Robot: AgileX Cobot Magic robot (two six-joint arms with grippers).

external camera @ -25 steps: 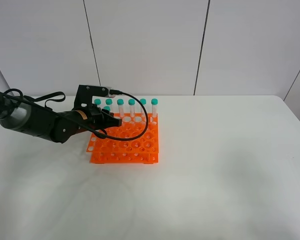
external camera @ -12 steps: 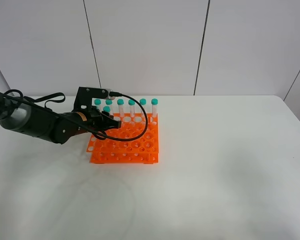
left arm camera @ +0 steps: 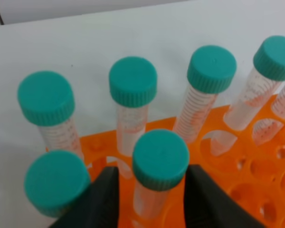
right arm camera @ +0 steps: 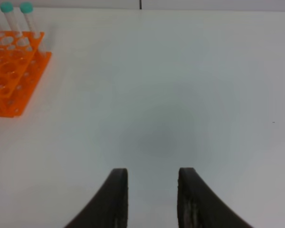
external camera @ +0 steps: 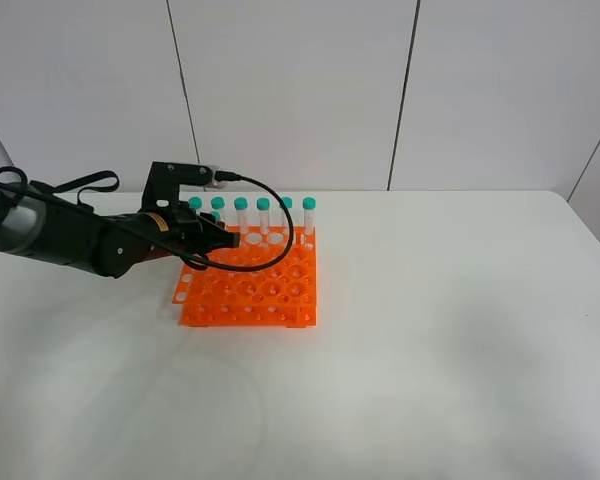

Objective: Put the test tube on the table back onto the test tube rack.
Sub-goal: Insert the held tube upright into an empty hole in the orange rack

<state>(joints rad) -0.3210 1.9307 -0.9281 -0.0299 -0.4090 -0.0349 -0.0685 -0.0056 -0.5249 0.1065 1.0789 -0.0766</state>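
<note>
The orange test tube rack (external camera: 250,285) stands on the white table (external camera: 430,330) at the left. My left gripper (external camera: 216,238) is over the rack's back left corner. In the left wrist view the test tube (left arm camera: 160,159) with its teal cap stands upright in a rack hole (left arm camera: 256,171), between the fingers of my left gripper (left arm camera: 152,170). The fingers (left arm camera: 104,199) stand a little apart from its sides, so the gripper is open. My right gripper (right arm camera: 152,180) is open and empty above bare table, and is out of the exterior view.
Several identical teal-capped tubes (external camera: 263,212) fill the rack's back row, close behind the gripper; they also show in the left wrist view (left arm camera: 133,83). One more stands beside the left finger (left arm camera: 54,183). The rack shows far off in the right wrist view (right arm camera: 14,71).
My left arm has moved only slightly and is still over the rack's back left corner. The rack and the back-row tubes have not moved.
</note>
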